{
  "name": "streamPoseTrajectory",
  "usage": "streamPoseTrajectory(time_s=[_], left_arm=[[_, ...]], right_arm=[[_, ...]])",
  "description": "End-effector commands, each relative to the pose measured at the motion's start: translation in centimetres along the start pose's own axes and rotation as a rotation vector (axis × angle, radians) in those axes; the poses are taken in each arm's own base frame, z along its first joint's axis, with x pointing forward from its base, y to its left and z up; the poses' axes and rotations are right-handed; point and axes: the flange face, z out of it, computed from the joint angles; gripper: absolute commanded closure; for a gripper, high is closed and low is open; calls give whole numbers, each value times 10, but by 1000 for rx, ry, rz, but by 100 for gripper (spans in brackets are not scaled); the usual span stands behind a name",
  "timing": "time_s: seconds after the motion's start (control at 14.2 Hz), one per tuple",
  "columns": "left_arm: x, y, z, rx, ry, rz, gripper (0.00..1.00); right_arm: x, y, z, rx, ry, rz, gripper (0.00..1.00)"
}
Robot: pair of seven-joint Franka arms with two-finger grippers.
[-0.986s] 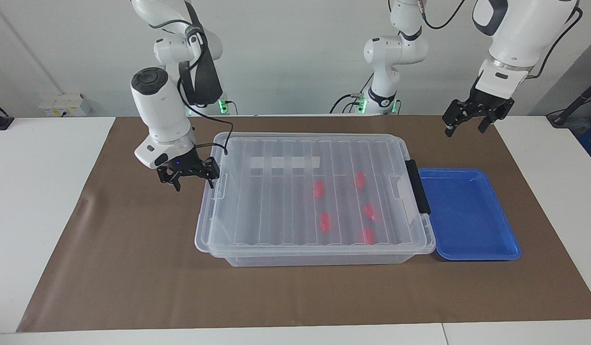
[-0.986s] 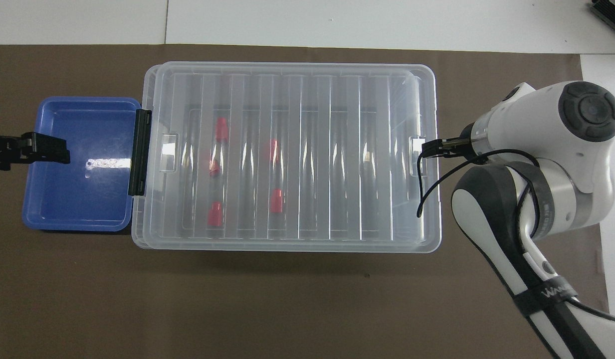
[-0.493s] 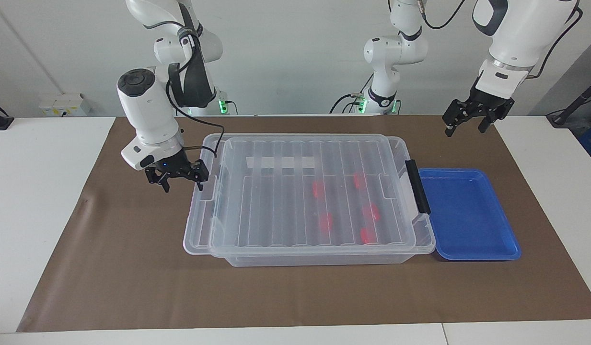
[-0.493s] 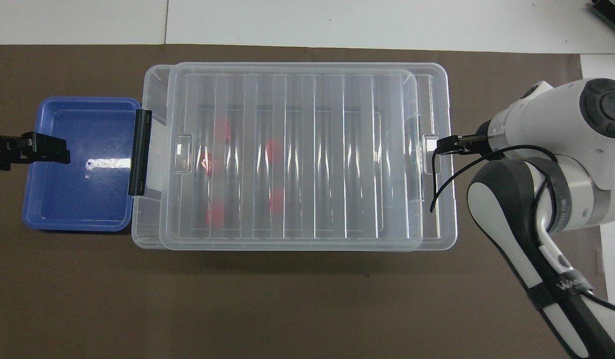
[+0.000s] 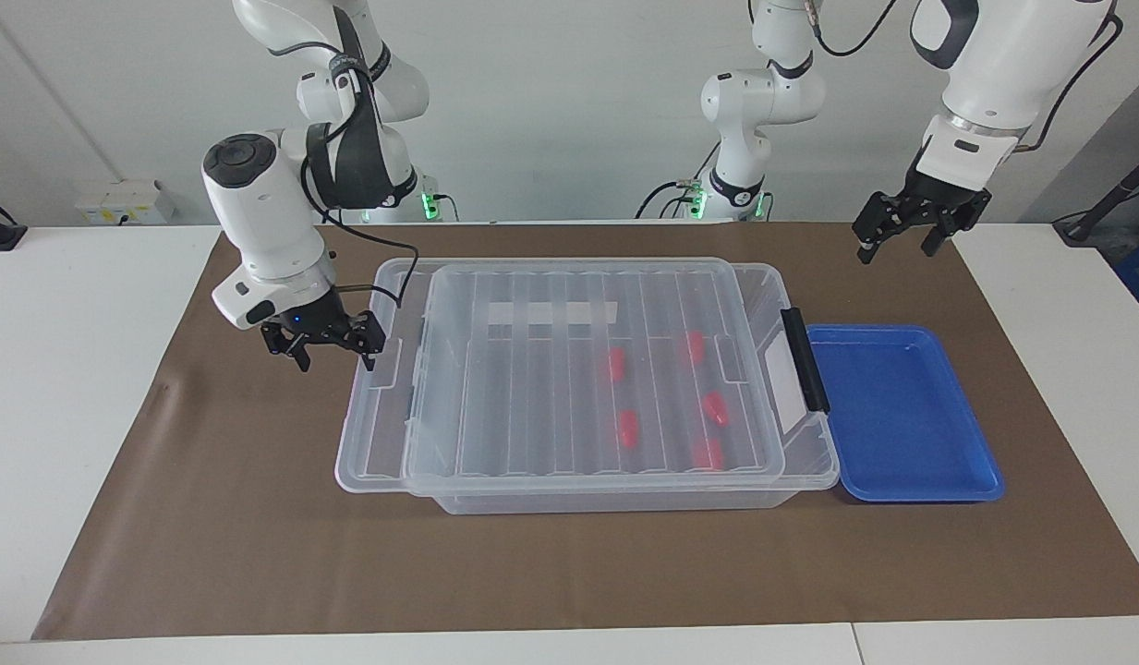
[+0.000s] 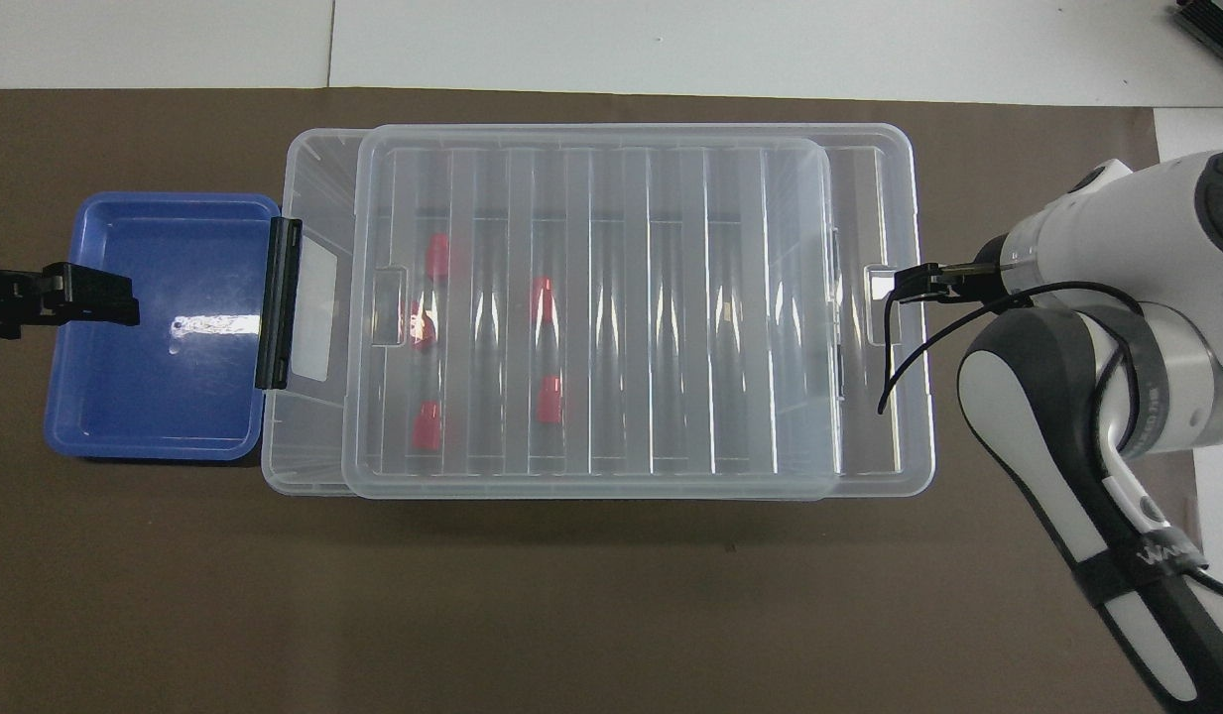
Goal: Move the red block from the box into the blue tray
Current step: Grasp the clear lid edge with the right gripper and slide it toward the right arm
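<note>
The box is a clear bin in the middle of the mat, also in the overhead view. Its ribbed lid lies shifted toward the right arm's end and overhangs the box there. Several red blocks lie inside under the lid. The blue tray stands empty against the box's black-clip end. My right gripper stands open astride the lid's end rim, one finger in the lid's grip recess. My left gripper is open and waits in the air over the blue tray.
A brown mat covers the table's middle, with white table at both ends. A black clip handle sits on the box end next to the tray. A strip of the box's inside shows uncovered beside the clip.
My right gripper has moved toward the right arm's end of the table and the lid has slid with it, uncovering a strip of the box at the clip end. The left arm has not moved.
</note>
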Motion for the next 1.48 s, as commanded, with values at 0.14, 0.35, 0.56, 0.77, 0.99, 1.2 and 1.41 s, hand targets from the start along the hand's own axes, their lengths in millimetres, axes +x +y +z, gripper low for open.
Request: streamPoseTrajectory(time_s=[0.14, 0.35, 0.56, 0.77, 0.99, 1.2, 1.41], left_arm=[[-7, -3, 1, -11, -16, -5, 0], [-8, -3, 1, -10, -23, -5, 0], [-9, -3, 2, -7, -26, -6, 0], [-13, 2, 5, -6, -34, 5, 0], [-15, 5, 5, -6, -44, 5, 0], [-9, 7, 3, -13, 6, -83, 0], [-6, 35, 17, -37, 67, -248, 0]], right_arm=[[-1, 17, -3, -25, 4, 2, 0], [0, 29, -3, -38, 6, 0, 0], [1, 37, -3, -41, 4, 1, 0], [0, 46, -3, -43, -3, 5, 0], [0, 56, -4, -46, -8, 9, 0], [0, 65, -4, -50, -9, 14, 0], [0, 74, -4, -52, -9, 29, 0]])
